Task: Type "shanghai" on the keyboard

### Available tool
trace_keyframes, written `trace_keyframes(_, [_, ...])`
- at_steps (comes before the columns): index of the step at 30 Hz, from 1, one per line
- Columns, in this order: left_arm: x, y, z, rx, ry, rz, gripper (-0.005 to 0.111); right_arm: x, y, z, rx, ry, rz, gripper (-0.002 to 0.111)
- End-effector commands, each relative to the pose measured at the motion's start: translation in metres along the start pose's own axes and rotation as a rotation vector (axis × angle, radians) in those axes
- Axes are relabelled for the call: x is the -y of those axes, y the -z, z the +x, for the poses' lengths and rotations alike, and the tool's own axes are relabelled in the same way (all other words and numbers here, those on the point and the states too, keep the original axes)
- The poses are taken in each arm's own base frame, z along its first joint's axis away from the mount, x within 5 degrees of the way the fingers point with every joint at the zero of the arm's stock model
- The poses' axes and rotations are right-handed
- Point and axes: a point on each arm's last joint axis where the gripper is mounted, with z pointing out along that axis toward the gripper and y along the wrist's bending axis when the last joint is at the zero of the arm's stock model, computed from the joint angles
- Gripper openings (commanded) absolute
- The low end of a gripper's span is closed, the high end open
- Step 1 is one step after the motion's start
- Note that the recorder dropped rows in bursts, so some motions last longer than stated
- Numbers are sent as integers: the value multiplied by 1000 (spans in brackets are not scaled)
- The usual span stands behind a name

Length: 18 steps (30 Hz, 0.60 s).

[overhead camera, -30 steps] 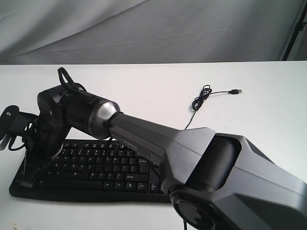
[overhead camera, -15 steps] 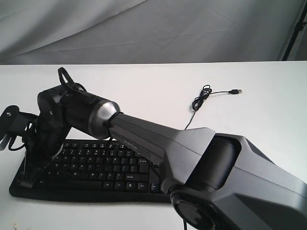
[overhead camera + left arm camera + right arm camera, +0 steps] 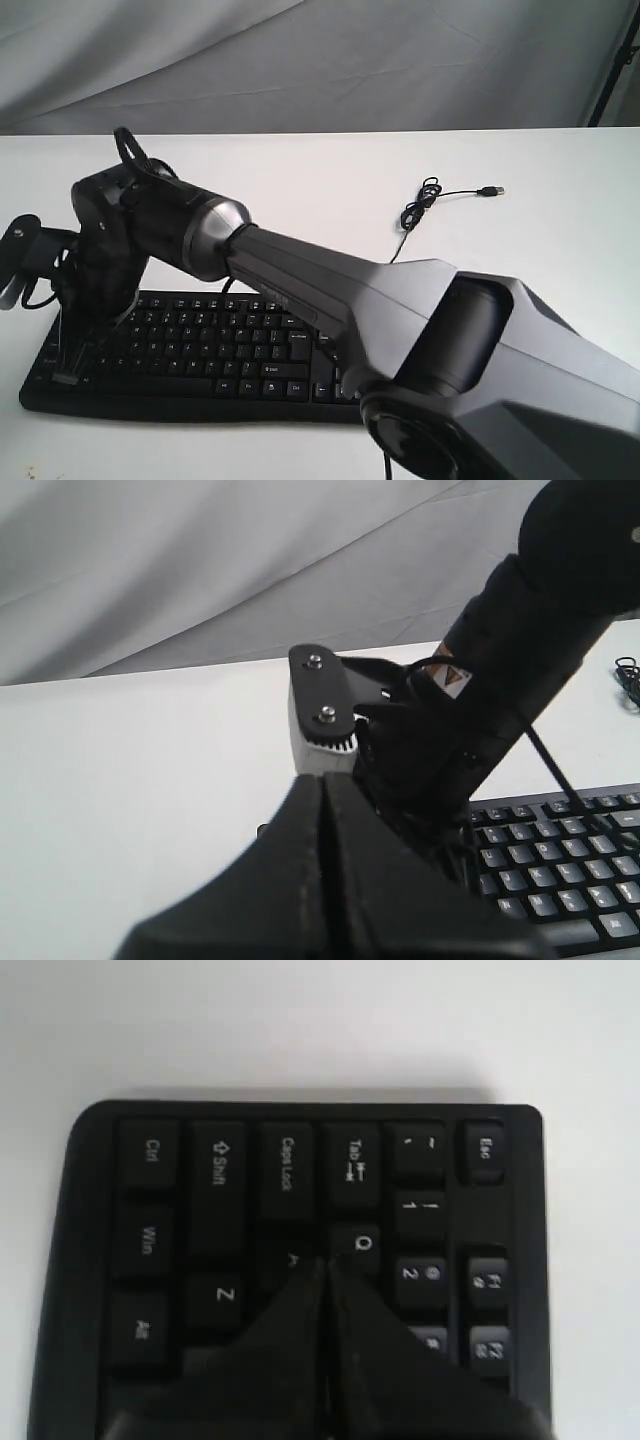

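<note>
At left end of the keyboard point(image 3: 220, 345) in ext. view, the R gripper point(image 3: 64, 372) points down onto the keys. Its two black fingers are pressed together w/ no gap and nothing between them. The right wrist view shows the same. There the joined tip point(image 3: 325, 1268) sits over the A key point(image 3: 286, 1257), at its edge toward the Q key point(image 3: 362, 1244). I cannot tell if it presses the key or only hangs just above. Caps Lock point(image 3: 287, 1163) and Tab point(image 3: 354, 1160) are in the next row beyond the tip, the Z key point(image 3: 224, 1295) is beside it, and the Esc key point(image 3: 484, 1148) is at the keyboard's corner.

From this gripper the R arm point(image 3: 330, 290) goes back: dark wrist, silver ring, then a long grey forearm. It crosses diagonally over the keyboard's right part and hides it.

The L gripper point(image 3: 322, 790) is also closed. Its fingers meet in one thin line and hold nothing. It is above bare table, beside the keyboard's left end but apart from it, w/ the R arm's wrist directly in front.

The keyboard lies flat on the white table point(image 3: 300, 170), in the near-left area of ext. view. Its thin black cable point(image 3: 415, 208) runs away behind the arm and makes a small coil. The USB plug point(image 3: 490, 190) lies loose on the table. A grey cloth point(image 3: 300, 60) hangs behind the table.
</note>
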Motion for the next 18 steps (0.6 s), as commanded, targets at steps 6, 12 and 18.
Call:
trace_keyframes(6, [0, 0, 1, 4, 1, 4, 0, -5, 62, 1, -57, 31, 43, 0])
trace_keyframes(12, [0, 0, 1, 4, 1, 4, 0, -19, 78, 72, 25, -109, 83, 0])
trace_keyframes(18, [0, 0, 1, 4, 1, 4, 0, -23, 71, 83, 29, -171, 32, 0])
